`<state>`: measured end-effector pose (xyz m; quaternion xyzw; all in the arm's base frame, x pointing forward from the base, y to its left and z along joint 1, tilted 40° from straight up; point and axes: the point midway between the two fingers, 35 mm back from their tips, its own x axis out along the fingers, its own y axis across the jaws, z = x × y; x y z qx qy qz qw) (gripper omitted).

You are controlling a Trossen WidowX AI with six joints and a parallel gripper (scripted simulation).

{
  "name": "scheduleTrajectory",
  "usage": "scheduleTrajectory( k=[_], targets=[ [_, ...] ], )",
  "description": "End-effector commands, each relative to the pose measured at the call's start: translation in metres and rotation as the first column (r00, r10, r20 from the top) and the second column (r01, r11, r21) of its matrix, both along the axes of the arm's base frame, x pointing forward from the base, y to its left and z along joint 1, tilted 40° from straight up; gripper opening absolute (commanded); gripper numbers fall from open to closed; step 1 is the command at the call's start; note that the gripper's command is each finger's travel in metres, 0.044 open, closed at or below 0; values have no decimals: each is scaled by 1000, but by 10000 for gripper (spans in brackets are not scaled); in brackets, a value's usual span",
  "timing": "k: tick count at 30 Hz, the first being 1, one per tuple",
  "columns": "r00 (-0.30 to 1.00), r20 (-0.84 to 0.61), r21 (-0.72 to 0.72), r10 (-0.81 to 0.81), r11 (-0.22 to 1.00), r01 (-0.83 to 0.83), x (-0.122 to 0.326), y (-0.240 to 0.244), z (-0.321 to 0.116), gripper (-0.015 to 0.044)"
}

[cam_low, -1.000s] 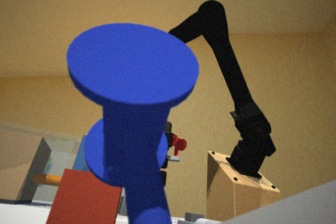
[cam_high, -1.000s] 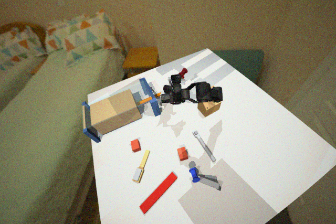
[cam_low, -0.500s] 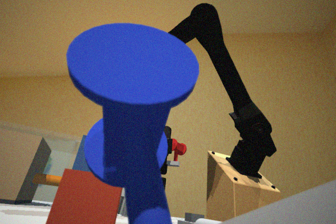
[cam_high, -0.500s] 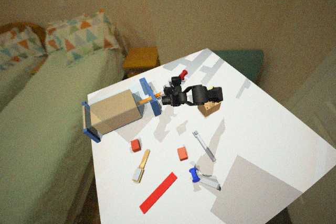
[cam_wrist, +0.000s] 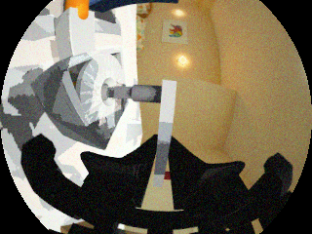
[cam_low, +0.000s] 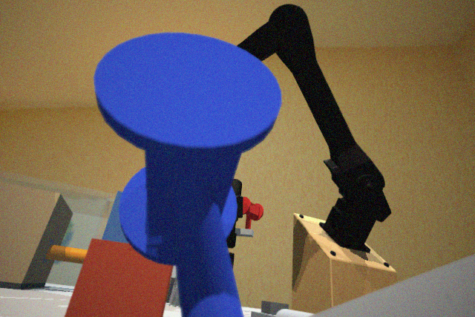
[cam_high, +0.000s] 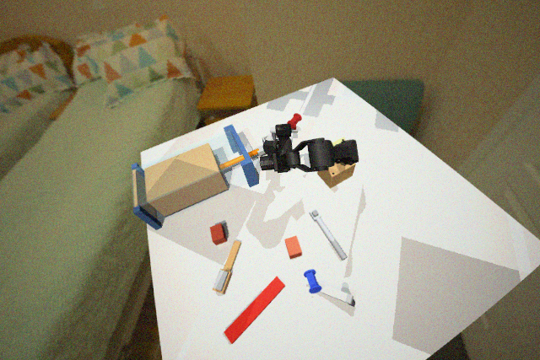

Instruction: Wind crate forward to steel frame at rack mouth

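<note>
The tan crate [cam_high: 187,195] [cam_low: 23,229] sits flat in the clear-panelled cubby at the left, with a gap between its front and the blue steel frame [cam_high: 239,148]. An orange strap [cam_high: 232,161] [cam_low: 69,253] [cam_wrist: 78,7] runs forward from the crate. My gripper [cam_wrist: 163,138] is shut on the grey arm of the red-knobbed winch handle [cam_high: 294,120] [cam_low: 254,209] [cam_wrist: 167,104]. In the wrist view the handle's dark key points at the round hole in the grey winch [cam_wrist: 95,134]. Its tip overlaps the hole; I cannot tell whether it is inside. The arm mostly hides the winch in the top view.
A blue-knobbed crank [cam_high: 312,281] [cam_low: 188,90], a silver bar tool [cam_high: 329,236], a red bar [cam_high: 255,308], a wood-handled tool [cam_high: 232,255] and two red blocks [cam_high: 217,233] [cam_high: 293,247] lie on the bench. The arm's wooden base [cam_high: 337,174] [cam_low: 345,278] stands right of the winch.
</note>
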<state>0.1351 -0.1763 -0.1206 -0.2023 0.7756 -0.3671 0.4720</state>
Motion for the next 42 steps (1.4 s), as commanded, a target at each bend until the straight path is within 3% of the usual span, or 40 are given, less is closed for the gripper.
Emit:
scheduleTrajectory(
  k=[1,42],
  targets=[
    [1000,2,-6,-1,1000,1,2,2,2,0],
    [1000,0,-6,-4,1000,4,3,9,-6,0]
  ],
)
